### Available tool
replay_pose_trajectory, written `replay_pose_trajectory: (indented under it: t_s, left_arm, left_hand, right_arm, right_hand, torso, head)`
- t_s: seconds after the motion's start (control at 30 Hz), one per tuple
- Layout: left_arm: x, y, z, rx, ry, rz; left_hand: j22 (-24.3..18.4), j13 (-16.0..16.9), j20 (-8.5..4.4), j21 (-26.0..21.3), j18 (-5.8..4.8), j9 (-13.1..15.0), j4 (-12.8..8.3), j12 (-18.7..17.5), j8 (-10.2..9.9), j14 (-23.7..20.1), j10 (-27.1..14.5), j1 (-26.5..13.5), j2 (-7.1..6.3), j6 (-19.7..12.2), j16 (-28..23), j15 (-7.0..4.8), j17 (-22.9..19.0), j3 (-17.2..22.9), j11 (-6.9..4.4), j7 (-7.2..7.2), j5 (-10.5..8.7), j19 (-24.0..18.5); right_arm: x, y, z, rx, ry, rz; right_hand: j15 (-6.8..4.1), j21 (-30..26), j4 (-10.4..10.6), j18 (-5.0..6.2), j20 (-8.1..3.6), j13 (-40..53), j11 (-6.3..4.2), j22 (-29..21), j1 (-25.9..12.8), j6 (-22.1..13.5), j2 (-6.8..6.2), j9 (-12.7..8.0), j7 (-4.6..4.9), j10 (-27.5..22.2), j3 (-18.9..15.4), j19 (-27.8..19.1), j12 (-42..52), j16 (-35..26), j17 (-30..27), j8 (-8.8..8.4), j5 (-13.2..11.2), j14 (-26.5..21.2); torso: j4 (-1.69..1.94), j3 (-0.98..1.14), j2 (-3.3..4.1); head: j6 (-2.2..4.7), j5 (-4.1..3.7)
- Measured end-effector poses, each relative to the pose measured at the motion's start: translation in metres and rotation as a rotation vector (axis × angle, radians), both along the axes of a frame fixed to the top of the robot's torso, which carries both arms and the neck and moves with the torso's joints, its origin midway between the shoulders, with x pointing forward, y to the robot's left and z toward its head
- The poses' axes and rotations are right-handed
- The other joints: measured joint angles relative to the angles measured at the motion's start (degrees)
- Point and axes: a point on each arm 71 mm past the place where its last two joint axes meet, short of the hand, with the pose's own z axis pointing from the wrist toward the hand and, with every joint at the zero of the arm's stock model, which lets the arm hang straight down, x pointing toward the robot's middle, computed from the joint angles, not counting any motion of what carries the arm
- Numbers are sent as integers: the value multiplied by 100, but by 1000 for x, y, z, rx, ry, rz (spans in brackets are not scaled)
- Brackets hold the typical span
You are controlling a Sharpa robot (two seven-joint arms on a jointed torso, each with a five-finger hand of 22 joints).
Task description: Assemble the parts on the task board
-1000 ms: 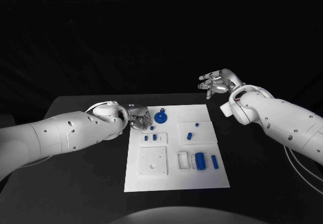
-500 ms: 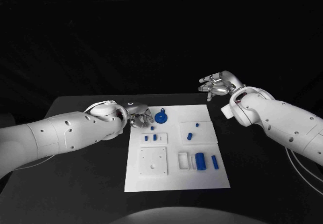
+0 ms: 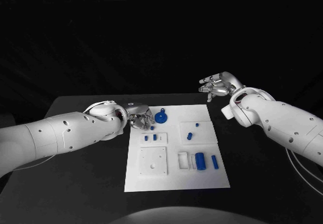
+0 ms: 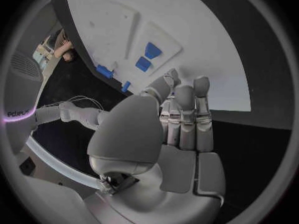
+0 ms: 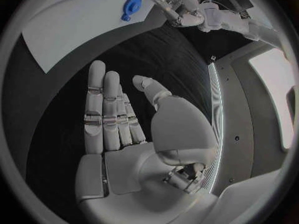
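The white task board (image 3: 176, 179) lies mid-table with several blue parts on it. A round blue part with a tab (image 3: 160, 115) sits near the far edge, two small pieces (image 3: 150, 137) lie left of centre, and a blue cylinder (image 3: 200, 160) and a slim pin (image 3: 214, 161) lie nearer me on the right. My left hand (image 3: 139, 116) hovers at the board's far-left corner beside the round part, fingers curled in towards the thumb (image 4: 184, 117), holding nothing. My right hand (image 3: 216, 85) hangs raised beyond the far-right corner, its fingers (image 5: 106, 109) partly bent and empty.
A raised white block with a hole (image 3: 152, 161) and a white slotted holder (image 3: 183, 160) stand on the board's near half. Black table (image 3: 80, 186) surrounds the board on all sides. The round part (image 5: 131, 6) and board (image 5: 69, 25) lie far beyond my right hand's fingertips.
My left hand has turned a little at the board's far-left corner, so its fingers show more. My right hand has drifted slightly. No part has moved.
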Motion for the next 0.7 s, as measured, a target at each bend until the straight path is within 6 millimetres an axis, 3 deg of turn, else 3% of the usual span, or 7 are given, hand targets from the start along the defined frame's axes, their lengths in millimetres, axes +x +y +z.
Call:
replay_pose_trajectory:
  t_s: [0.3, 0.7]
  left_arm:
    - [-1, -2, -1, 11, 20, -11]
    - [-2, -3, -2, 16, 32, -20]
  left_hand:
    - [-1, 19, 0, 46, 0, 0, -130, 625, 0, -29, -161, -140, -60, 94, 180, -29, 128, 243, -73, 10, -1, 0]
    - [-2, 5, -21, 46, -2, 0, -101, 843, 0, -29, -203, -162, -83, 113, 202, -29, 150, 339, -92, -10, -1, 22]
  right_arm:
    - [0, 0, 0, -1, 0, 0]
    - [0, 0, 0, -1, 0, 0]
  right_hand:
    - [0, 0, 0, 0, 0, 0, 0, 8, 0, -1, 0, 6, -1, 0, 0, 0, 0, 0, 0, 0, -1, 0]
    - [0, -1, 1, 0, 0, 1, 0, 7, 0, -3, 0, 5, -3, 0, 0, 0, 0, 0, -1, 0, -1, 0]
  torso:
    - [0, 1, 0]
    - [-3, 1, 0]
  head:
    - [1, -2]
    - [-4, -8]
